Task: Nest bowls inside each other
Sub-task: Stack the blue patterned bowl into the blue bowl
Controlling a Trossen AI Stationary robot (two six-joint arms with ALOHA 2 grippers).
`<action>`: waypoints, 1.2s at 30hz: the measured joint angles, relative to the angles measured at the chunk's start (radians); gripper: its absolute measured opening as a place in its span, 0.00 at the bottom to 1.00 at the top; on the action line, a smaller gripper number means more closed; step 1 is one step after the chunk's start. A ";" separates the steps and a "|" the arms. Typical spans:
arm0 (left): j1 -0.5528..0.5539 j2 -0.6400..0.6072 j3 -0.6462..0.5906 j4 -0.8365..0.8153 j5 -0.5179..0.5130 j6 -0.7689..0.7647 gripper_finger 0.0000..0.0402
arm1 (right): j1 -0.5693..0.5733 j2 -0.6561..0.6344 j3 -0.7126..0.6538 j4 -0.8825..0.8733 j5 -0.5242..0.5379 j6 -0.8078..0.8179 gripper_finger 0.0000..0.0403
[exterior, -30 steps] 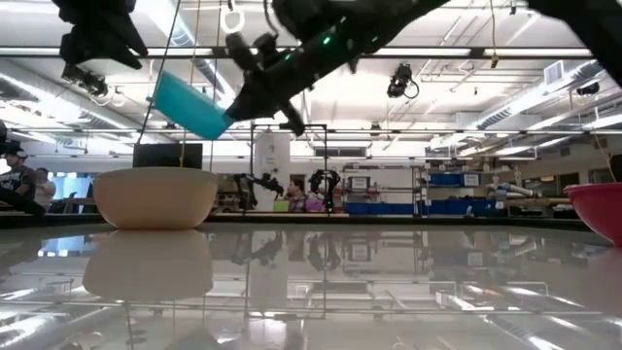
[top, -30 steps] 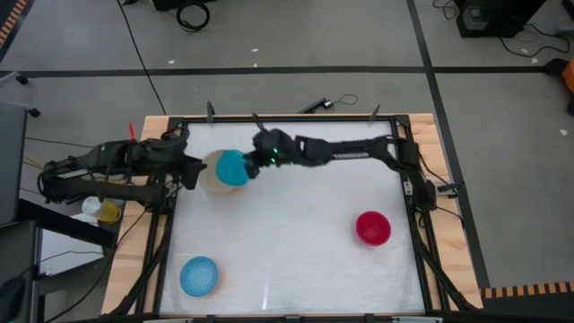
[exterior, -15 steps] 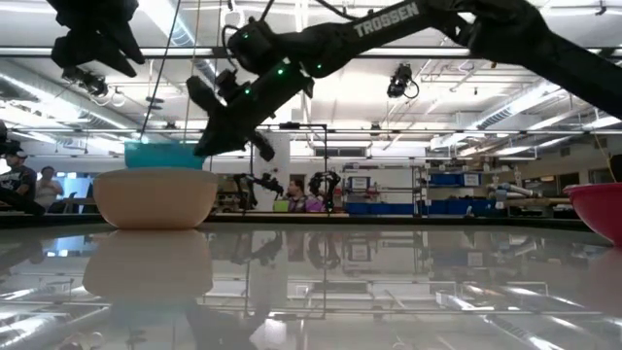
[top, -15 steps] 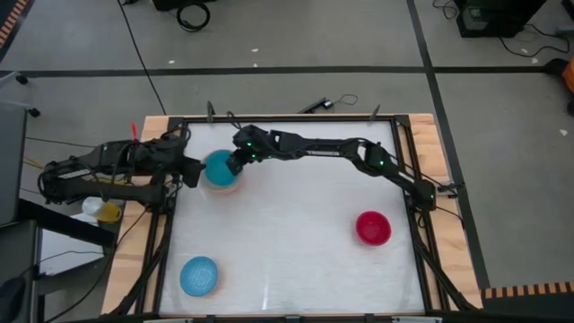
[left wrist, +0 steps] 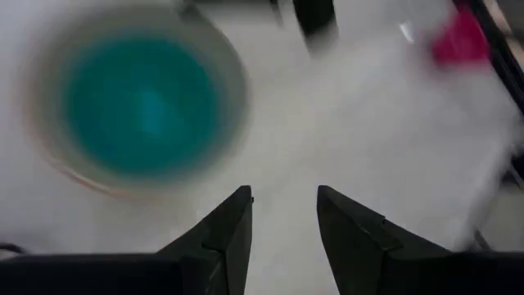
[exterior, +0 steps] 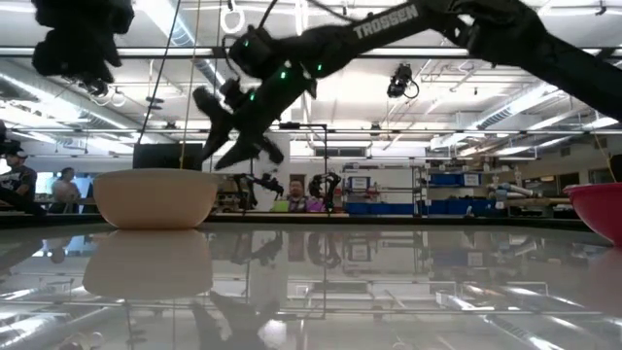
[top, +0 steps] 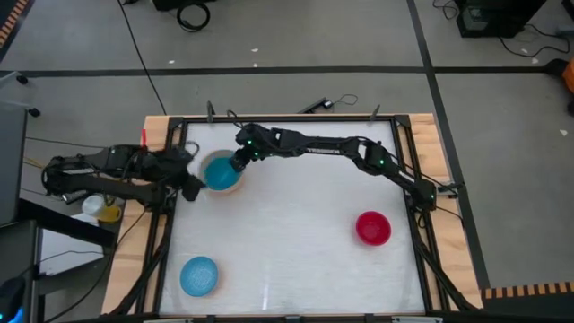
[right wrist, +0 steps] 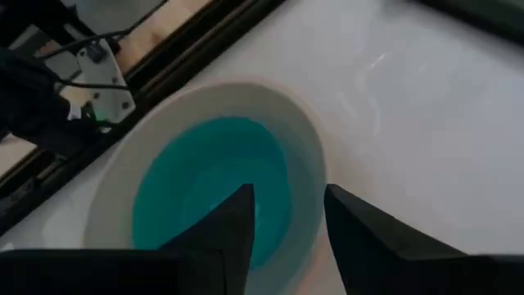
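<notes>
A teal bowl (top: pixel 219 172) sits upright inside a cream bowl (exterior: pixel 155 197) at the table's far left; the low view shows only the cream bowl, its base on the table. My right gripper (right wrist: pixel 286 215) hangs open just above the nested pair's right rim (right wrist: pixel 315 176), touching nothing. My left gripper (left wrist: pixel 283 215) is open at the table's left edge, beside the pair (left wrist: pixel 139 102) and above table level. A red bowl (top: pixel 373 228) stands at the right. A light blue bowl (top: pixel 198 276) stands at the near left.
The table's black frame rail (top: pixel 170 224) runs close along the left of the nested bowls, with my left arm (top: pixel 99 175) stretched over it. The white tabletop (top: pixel 287 233) lies bare between the bowls. People and shelves show in the room beyond.
My right gripper carried the tilted, lifted teal bowl toward the table's left and down into the cream bowl. It then opened and let go. The teal bowl now sits level inside the cream one. My left gripper has shifted a little toward the near edge.
</notes>
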 joint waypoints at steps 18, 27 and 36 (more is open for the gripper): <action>-0.608 0.046 -0.353 0.390 0.210 -0.393 0.35 | -0.004 -0.244 0.000 -0.483 0.115 -0.210 0.39; -0.822 0.223 -0.353 0.495 0.177 -0.300 0.35 | 0.098 -0.244 -0.112 -0.493 -0.003 -0.205 0.39; -0.861 0.382 -0.353 0.522 0.158 -0.307 0.35 | 0.204 -0.244 -0.166 -0.383 0.009 -0.118 0.39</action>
